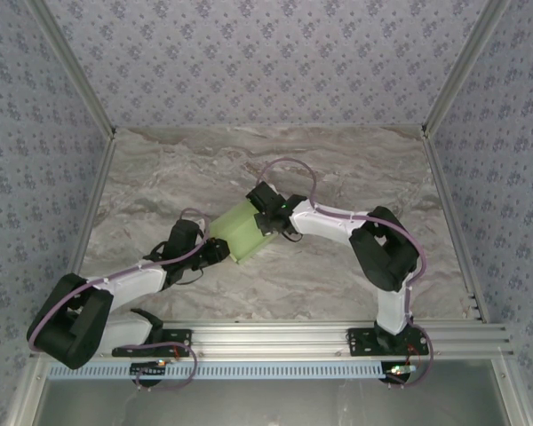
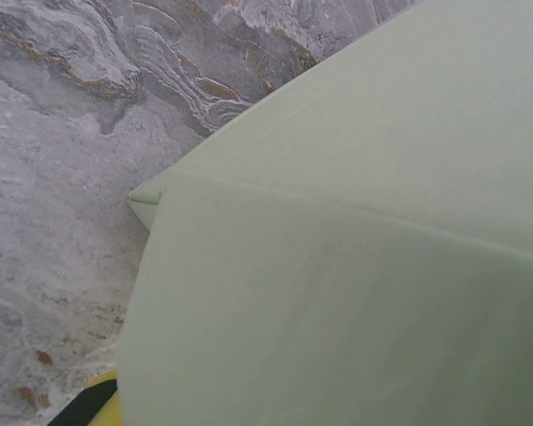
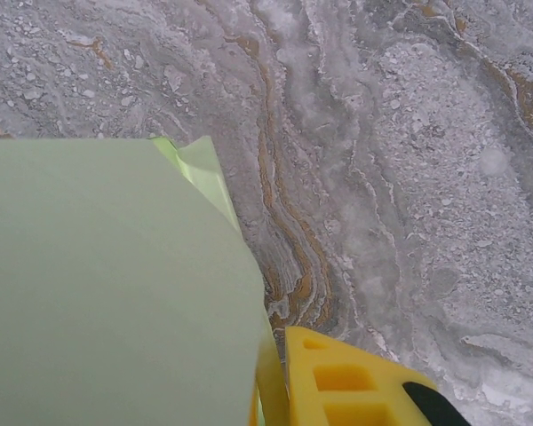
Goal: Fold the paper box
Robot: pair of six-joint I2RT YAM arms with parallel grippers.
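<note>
Left arm: you see it lying low, stretched from its near-left base toward the table (image 1: 355,169) centre.
Right arm: elbow raised at the right, forearm reaching left.
Left gripper (image 1: 217,251): against the box's near-left edge; you cannot tell how far its jaws stand apart.
Right gripper (image 1: 265,217): yellow fingers (image 3: 338,382) part open at the card's edge.
Paper box (image 1: 238,232): mid-table, between both grippers, a fold line showing.

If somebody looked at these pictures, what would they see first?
The pale lime-green paper box jumps out, bright against the grey marbled table, near its middle. Two black-and-white robot arms reach in to it: the left gripper meets its near left edge, and the right gripper meets its far right corner. In both wrist views the box covers much of the picture.
</note>
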